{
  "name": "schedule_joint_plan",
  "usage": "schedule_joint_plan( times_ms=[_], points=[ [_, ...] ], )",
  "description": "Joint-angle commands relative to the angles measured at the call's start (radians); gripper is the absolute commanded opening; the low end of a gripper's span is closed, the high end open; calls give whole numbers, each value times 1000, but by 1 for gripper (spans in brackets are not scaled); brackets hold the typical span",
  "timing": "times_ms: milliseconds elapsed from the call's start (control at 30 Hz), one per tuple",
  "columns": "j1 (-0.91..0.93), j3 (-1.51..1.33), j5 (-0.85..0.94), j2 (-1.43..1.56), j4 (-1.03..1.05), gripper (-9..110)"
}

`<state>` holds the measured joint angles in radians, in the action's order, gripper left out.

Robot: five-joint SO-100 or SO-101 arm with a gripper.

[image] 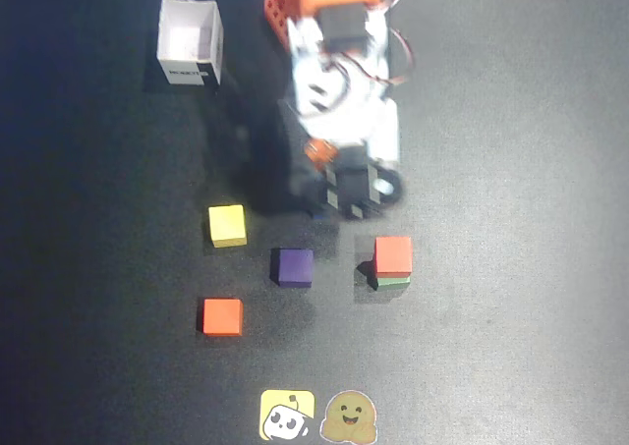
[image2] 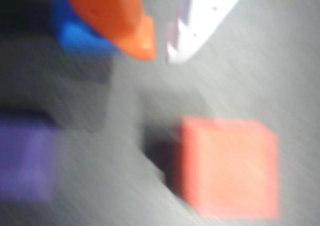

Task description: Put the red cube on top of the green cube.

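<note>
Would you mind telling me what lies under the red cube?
In the overhead view the red cube sits on the green cube, of which only a thin edge shows; the rest is covered. The blurred wrist view shows no green.

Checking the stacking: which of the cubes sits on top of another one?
The red cube, at right in the overhead view: it rests on the green cube. The yellow, purple and orange cubes lie singly on the table.

The surface (image: 511,170) looks matt, dark and faintly grainy. The red cube (image: 393,254) and green cube (image: 394,281) have flat, matt faces. The box (image: 190,40) looks like white card. The end effector (image2: 160,49) shows smooth plastic, one finger orange, one white.
</note>
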<state>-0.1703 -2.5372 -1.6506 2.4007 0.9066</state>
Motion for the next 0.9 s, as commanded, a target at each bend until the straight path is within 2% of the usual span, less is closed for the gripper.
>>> schedule_joint_plan(
  times_ms=[0,167,333,767,867],
  points=[
    [40,-61,49,149,32,0],
    [69,-213,51,380,80,0],
    [103,-334,86,686,230,0],
    [104,-336,153,692,344,0],
    [103,-336,227,692,354,0]
  ],
)
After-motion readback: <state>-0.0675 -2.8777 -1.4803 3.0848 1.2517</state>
